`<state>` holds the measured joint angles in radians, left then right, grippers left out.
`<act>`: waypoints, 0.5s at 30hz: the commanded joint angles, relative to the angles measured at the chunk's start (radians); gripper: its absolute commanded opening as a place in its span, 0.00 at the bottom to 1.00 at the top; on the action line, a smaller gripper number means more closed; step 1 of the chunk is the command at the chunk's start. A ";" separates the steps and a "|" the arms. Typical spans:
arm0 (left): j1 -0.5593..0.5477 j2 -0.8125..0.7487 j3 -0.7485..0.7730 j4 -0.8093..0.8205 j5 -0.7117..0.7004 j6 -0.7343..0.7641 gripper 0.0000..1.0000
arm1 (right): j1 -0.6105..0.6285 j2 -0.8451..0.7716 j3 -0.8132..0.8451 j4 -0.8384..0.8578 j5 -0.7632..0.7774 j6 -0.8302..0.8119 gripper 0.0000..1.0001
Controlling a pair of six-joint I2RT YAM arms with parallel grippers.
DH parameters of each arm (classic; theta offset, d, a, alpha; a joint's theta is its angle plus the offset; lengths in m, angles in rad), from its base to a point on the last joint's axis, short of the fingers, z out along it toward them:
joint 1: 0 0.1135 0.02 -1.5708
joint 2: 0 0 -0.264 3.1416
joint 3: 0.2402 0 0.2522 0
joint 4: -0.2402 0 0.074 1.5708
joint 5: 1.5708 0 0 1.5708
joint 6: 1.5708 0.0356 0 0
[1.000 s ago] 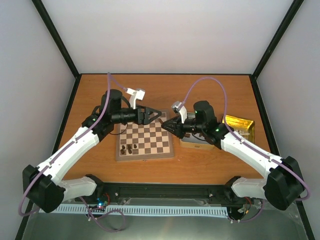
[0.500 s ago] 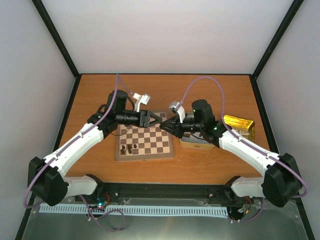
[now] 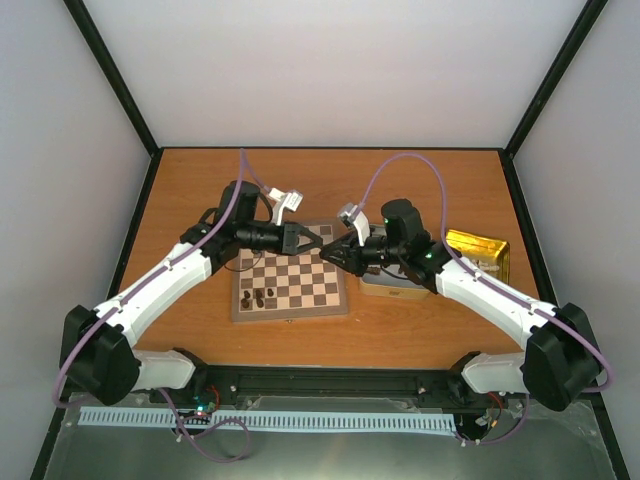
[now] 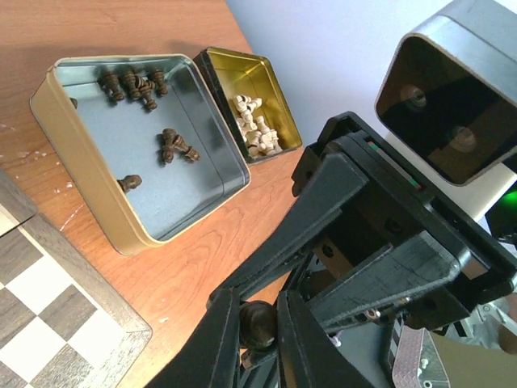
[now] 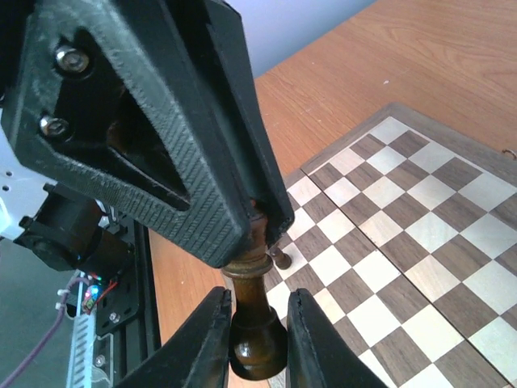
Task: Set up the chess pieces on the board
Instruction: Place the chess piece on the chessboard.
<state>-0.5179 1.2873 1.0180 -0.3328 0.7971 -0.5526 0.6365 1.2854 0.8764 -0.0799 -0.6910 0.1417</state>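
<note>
Dark-brown chessman (image 5: 257,319) pinched by left claw (image 4: 258,330) as right claw (image 5: 258,333) opens, near silver tin (image 4: 121,133).

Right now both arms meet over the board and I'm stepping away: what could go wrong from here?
1. The left gripper clamps one dark piece while the right gripper is opening; if the left pulls before the right releases, it may twist free.
2. The left holds only its head, so it could slip and hit the standing pieces on the board.
</note>
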 commanded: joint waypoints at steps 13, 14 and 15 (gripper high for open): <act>-0.041 -0.105 -0.159 -0.134 -0.673 0.192 0.01 | 0.009 -0.043 -0.082 -0.020 0.336 0.165 0.67; -0.062 -0.112 -0.176 -0.130 -0.715 0.188 0.01 | 0.009 -0.043 -0.087 -0.018 0.353 0.173 0.67; -0.092 -0.118 -0.191 -0.122 -0.760 0.181 0.01 | 0.009 -0.043 -0.090 -0.016 0.366 0.184 0.67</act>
<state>-0.5369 1.1995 0.8688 -0.4332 0.2630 -0.4057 0.6422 1.2678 0.8108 -0.0940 -0.4438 0.2668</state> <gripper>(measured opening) 0.096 0.670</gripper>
